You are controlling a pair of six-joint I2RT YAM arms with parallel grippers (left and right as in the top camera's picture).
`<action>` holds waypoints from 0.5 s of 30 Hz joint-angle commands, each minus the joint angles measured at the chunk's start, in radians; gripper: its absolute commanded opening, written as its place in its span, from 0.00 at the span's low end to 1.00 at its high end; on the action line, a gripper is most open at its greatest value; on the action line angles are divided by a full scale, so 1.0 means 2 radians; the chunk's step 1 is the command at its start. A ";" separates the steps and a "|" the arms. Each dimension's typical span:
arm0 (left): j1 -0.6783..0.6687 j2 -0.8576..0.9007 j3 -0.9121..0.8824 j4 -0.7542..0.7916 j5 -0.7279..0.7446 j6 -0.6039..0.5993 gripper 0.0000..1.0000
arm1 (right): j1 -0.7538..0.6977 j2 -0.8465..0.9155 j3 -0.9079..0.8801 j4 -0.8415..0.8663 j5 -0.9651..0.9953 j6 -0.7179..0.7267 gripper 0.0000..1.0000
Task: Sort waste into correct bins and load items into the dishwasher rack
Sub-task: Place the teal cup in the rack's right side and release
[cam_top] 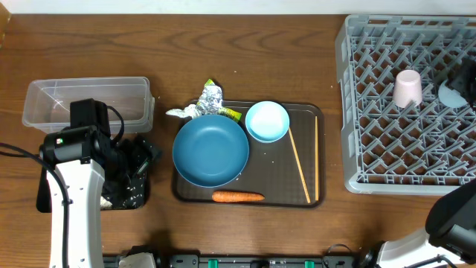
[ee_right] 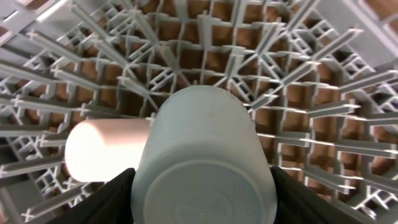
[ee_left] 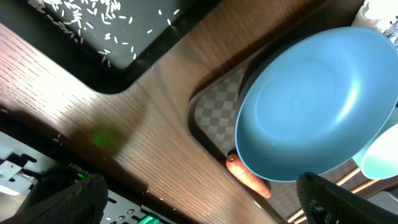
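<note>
**Overhead and wrist views: one cup being released in the rack, bowls on the tray**

We see the right gripper (ee_right: pixel 202 186) opening around the pale blue cup (ee_right: pixel 199 149) with a finger against each side. The cup's base faces the wrist camera, above the pegs of the grey dishwasher rack (cam_top: pixel 387 149). The whitish-pink cup (cam_top: pixel 407 88) sits in the rack's far half, just beside the blue one.

The left gripper (ee_left: pixel 199 179) is released, its fingers spread wide with nothing between them. It hangs by the black tray (cam_top: pixel 137 195), where rice grains (ee_left: pixel 68 12) lie scattered. The clear tub (cam_top: pixel 44 100) stands just beyond that tray.

On the brown serving tray (cam_top: pixel 275 175) the large dark blue bowl (cam_top: pixel 210 150) fills the left side, and the small pale blue bowl (cam_top: pixel 267 120) sits against its far right rim. The carrot (cam_top: pixel 237 196) lies along the tray's near edge, just in front of the big bowl. Two chopsticks (cam_top: pixel 300 165) lie on the right side – one slanted, one along the edge. Crumpled foil (cam_top: pixel 210 100) and the yellow-green wrapper (cam_top: pixel 230 114) sit at the tray's far edge, behind the big bowl.
</note>
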 commanded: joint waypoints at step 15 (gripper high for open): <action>0.002 0.000 0.006 -0.001 -0.005 0.003 1.00 | -0.023 -0.003 0.004 -0.006 -0.036 -0.005 0.97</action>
